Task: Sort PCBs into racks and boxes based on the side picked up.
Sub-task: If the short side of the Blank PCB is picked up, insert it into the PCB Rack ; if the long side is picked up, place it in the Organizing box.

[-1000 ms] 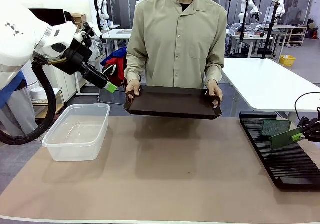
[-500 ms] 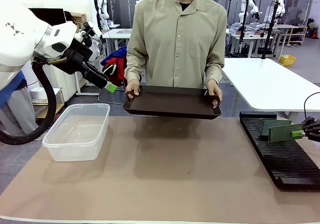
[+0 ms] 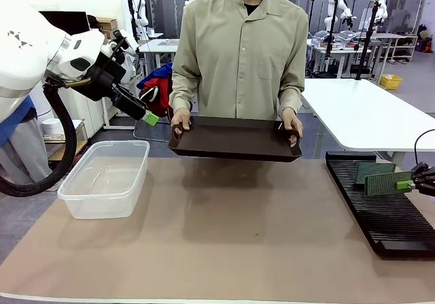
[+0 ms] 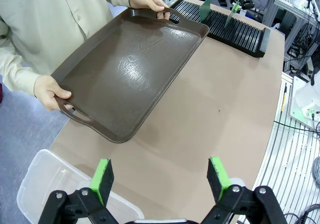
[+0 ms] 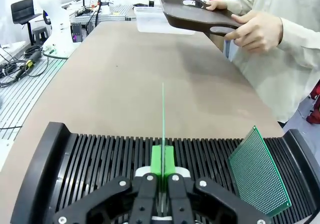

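Right wrist view: the right fingers (image 5: 162, 171) are clamped on a circuit board (image 5: 163, 114) held edge-on above the slotted rack (image 5: 90, 156) — a second board (image 5: 258, 171) already leans there. Risk: a slight tilt would jam it between slots. Left fingers (image 4: 162, 179) gape wide and empty, over the clear tub (image 3: 105, 178) — tray (image 4: 130, 73) in the person's hands.

The front view faces across the tan table (image 3: 224, 236). Both wrist views look down from nearer, sharing the dark brown plastic handled tray (image 4: 130, 73) and long black slotted rack (image 5: 100, 169).
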Tool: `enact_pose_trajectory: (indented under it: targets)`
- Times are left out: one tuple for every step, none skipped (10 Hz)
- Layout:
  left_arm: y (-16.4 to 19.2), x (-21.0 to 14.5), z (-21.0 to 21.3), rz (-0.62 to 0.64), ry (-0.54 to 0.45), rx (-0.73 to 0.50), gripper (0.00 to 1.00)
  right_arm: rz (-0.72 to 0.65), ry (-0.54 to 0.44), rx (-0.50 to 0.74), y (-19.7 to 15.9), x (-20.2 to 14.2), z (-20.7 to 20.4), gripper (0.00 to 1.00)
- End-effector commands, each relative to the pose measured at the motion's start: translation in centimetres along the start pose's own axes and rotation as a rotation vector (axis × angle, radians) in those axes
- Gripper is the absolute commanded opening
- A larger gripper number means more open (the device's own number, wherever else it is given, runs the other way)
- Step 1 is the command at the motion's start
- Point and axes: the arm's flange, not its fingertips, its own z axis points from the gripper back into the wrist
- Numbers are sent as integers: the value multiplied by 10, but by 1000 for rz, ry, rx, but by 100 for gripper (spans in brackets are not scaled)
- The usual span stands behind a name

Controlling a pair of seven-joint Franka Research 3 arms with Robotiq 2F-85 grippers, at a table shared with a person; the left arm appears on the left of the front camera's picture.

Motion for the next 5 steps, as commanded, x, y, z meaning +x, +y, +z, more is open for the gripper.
enact_pose_trajectory:
  targets:
    - [0,-2,-1,-3,4,-5,100,1,2,-1,0,0,0,2]
    - [0,-2,-1,-3,4,-5,100,-23,24,7,-12,-9,-1,2]
    - [0,-2,-1,-3,4,-5,100,-32,24,15,-15,-15,-3,2]
    - [0,-2,-1,-3,4,-5,100,-25,27,4,-15,-18,-3,2]
    - [0,-2,-1,-3,4,-5,100,-34,29,16,-17,-20,-3,2]
